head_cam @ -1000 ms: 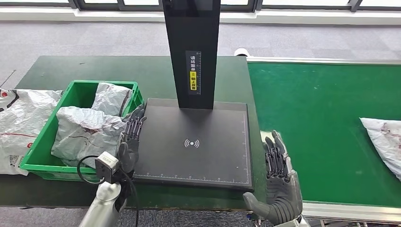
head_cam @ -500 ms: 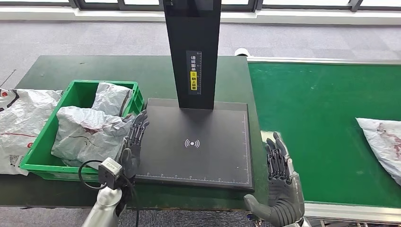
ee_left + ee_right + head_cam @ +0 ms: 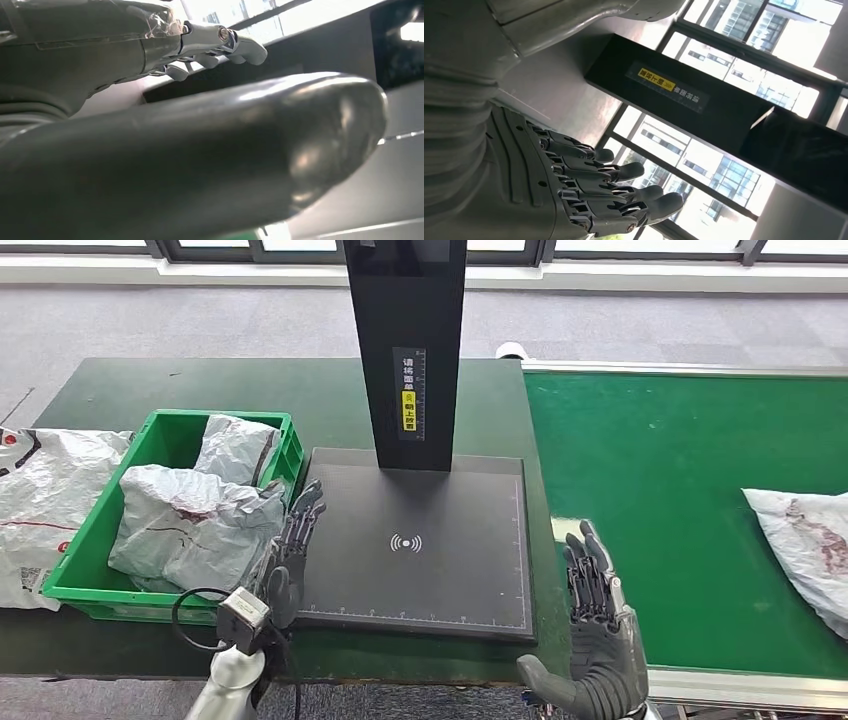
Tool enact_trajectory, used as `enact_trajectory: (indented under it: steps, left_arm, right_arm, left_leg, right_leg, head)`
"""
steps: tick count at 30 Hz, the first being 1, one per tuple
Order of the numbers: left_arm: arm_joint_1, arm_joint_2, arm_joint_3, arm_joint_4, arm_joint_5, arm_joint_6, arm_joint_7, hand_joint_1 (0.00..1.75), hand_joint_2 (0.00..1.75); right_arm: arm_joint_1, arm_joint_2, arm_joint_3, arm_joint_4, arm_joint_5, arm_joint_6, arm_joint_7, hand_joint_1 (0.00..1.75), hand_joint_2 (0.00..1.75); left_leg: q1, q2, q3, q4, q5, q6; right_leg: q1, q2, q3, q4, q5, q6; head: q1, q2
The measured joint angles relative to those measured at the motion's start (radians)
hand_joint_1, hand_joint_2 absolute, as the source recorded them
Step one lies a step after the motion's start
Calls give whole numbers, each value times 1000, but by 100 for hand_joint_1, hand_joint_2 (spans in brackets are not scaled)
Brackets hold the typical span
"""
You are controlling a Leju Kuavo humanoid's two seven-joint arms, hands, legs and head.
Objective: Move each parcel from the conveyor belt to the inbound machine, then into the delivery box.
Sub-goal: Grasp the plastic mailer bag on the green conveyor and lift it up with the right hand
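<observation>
- A grey-white parcel point(image 3: 803, 540) lies flat on the green conveyor belt point(image 3: 660, 490), at the picture's three o'clock edge and partly cut off by it.
- The right robot hand point(image 3: 598, 640) hovers at about five o'clock, over the strip between the inbound machine point(image 3: 415, 540) and the belt; the parcel lies well apart from it, toward its two o'clock. Its fingers are stretched out and apart, palm empty, as the right wrist view point(image 3: 589, 195) also shows.
- The left robot hand point(image 3: 285, 560) is at seven o'clock, over the machine's near left edge, just beside the green delivery box point(image 3: 95, 540); its fingers are extended and spread, holding nothing.
- Crumpled silver bags point(image 3: 190, 520) fill the box, the nearest one just beside the left fingers.
- The machine's black post point(image 3: 405, 350) rises at twelve o'clock.
- More bags point(image 3: 40, 500) lie on the dark green tabletop point(image 3: 120, 390) at nine o'clock, outside the box.
</observation>
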Motion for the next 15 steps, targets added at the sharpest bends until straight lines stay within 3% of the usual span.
enact_trajectory:
  steps: [8, 15]
  left_arm:
    - [69, -52, 67, -100, -66, -41, 3, 0, 0]
    - [88, -70, 106, -130, -86, -58, 2, 0, 0]
  right_arm:
    - [-24, 6, 0, 9, -3, 28, 0, 0, 175]
    - [-54, 6, 0, 36, -8, 17, 1, 0, 175]
  left_leg:
    - [0, 0, -1, 0, 0, 0]
    - [0, 0, 0, 0, 0, 0]
  right_leg:
    - [0, 0, 0, 0, 0, 0]
    - [0, -1, 0, 0, 0, 0]
  head:
    - [0, 0]
    - [0, 0]
